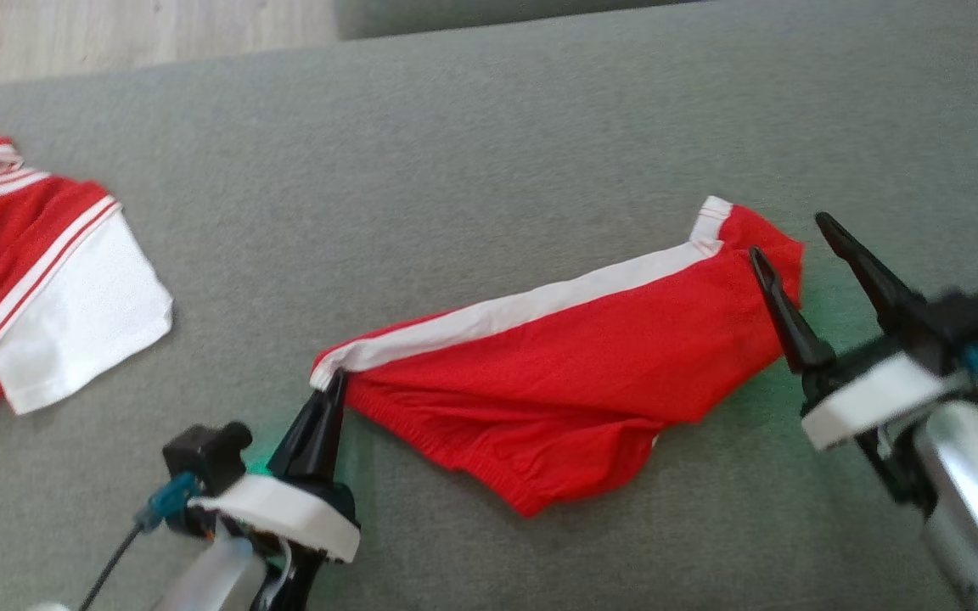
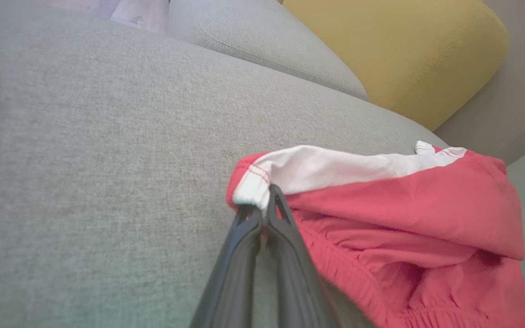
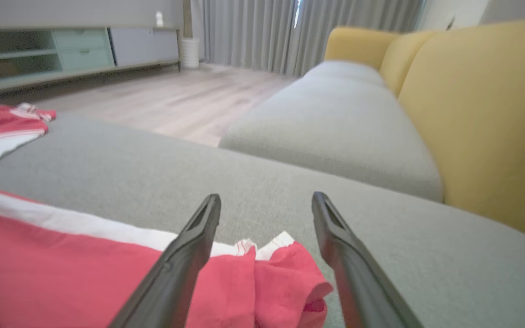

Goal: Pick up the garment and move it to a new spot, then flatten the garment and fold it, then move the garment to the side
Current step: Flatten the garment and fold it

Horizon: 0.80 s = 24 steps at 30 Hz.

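Red shorts (image 1: 574,365) with a white side stripe lie stretched across the grey cushion (image 1: 472,153). My left gripper (image 1: 334,380) is shut on the shorts' left corner, where the white hem (image 2: 251,193) bunches at my fingertips. My right gripper (image 1: 786,236) stands open at the shorts' right end, one finger over the red cloth, the other over bare cushion. In the right wrist view the right gripper (image 3: 266,204) straddles the crumpled red end of the shorts (image 3: 285,278) without closing on it.
A second red and white garment (image 1: 30,280) lies at the cushion's left edge. Wooden floor (image 1: 115,34) shows beyond the far edge. A yellow sofa back (image 3: 486,114) and another grey seat (image 3: 335,123) stand to the right.
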Available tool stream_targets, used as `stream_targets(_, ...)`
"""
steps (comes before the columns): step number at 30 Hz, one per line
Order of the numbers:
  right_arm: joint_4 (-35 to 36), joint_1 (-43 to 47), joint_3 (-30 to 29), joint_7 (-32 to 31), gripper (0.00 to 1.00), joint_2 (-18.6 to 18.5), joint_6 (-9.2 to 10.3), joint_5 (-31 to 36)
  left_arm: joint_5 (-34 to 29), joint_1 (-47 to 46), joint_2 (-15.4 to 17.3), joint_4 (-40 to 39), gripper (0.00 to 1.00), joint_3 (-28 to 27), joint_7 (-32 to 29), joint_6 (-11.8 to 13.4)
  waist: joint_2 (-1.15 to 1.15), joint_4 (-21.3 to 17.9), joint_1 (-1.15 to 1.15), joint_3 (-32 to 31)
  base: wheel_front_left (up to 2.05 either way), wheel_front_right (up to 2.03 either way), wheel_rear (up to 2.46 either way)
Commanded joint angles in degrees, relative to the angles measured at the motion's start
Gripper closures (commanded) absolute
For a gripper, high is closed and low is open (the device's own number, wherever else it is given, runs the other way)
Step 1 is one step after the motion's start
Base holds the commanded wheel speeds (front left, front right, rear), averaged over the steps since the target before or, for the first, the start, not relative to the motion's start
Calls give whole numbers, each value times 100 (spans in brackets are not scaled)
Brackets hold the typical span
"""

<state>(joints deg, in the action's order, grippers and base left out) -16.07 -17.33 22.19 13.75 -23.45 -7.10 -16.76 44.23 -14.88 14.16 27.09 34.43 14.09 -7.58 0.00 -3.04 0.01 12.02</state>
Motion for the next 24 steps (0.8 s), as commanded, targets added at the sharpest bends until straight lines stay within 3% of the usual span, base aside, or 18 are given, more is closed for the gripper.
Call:
stream_targets(1,25,-203,237,-123,0,-186,-39,-164,-21,-217,146,-160,100,-126,-9,9,0,130,-1,123,0,0,0)
stream_targets(9,-553,-1746,2221,-1779,0,-1240,-39,-1805,39,-588,162,-225,100,301,-17,9,0,387,-1,312,0,0,0)
stream_targets(15,-614,-2468,3125,-2961,0,-1739,-39,-2968,122,-763,120,-185,100,579,19,9,0,550,-1,399,0,0,0)
stream_targets(16,-621,-2537,3242,-3163,14,-1795,-39,-3178,148,-797,122,-178,100,617,26,9,0,575,-1,413,0,0,0)
stream_targets(18,-608,-2666,3469,-3493,60,-1904,-39,-3473,193,-857,131,-157,100,678,39,9,0,612,-1,432,0,0,0)
stream_targets(19,-598,-2720,3568,-3617,95,-1955,-39,-3590,212,-884,136,-146,100,706,45,9,0,626,-1,438,0,0,0)
stream_targets(20,-581,-2769,3647,-3697,100,-1999,-39,-3701,228,-910,142,-133,100,730,51,9,0,638,-1,443,0,0,0)
stream_targets(24,-516,-2969,3747,-3248,100,-2087,-39,-3839,203,-986,196,-72,100,763,73,9,0,633,-1,399,0,0,0)
